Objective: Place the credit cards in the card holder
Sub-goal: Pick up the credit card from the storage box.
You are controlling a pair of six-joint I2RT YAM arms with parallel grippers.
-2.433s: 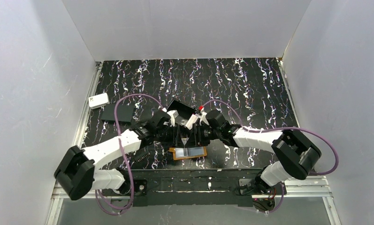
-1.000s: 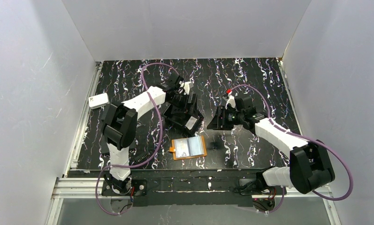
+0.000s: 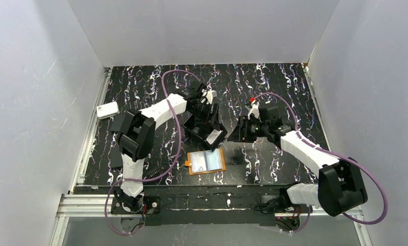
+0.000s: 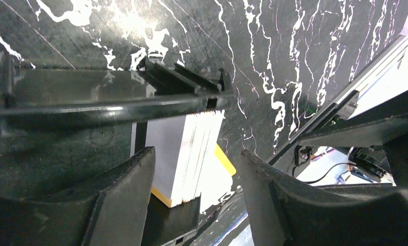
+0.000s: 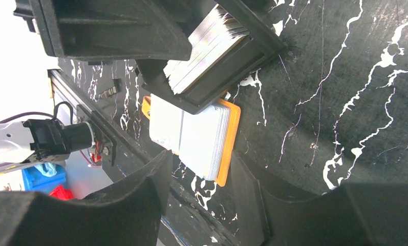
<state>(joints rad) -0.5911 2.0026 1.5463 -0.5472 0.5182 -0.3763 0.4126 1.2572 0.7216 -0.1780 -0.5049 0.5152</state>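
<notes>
cards wait in the tray, wallet lies open, both my jaws bare

the black marbled table (image 3: 273, 87) carries everything, and i reach over its middle from both sides so that each wrist camera looks down on the work. the black tray (image 3: 199, 130) sits askew between my two grippers. it keeps the credit cards (image 4: 191, 154) standing on edge as one tight stack against its wall, where i judge a fingertip could peel one off. just nearer my bases lies the card holder (image 3: 207, 161), opened flat with its pale pockets facing up so a card can slide straight in. whether those pockets already hold any card i cannot tell. my left gripper (image 4: 196, 156) hangs over the tray, jaws parted to either side of the stack and clamping nothing i can see. my right gripper (image 5: 201, 156) is likewise spread and bare. it is aimed at the holder, i judge to steady it.
</notes>
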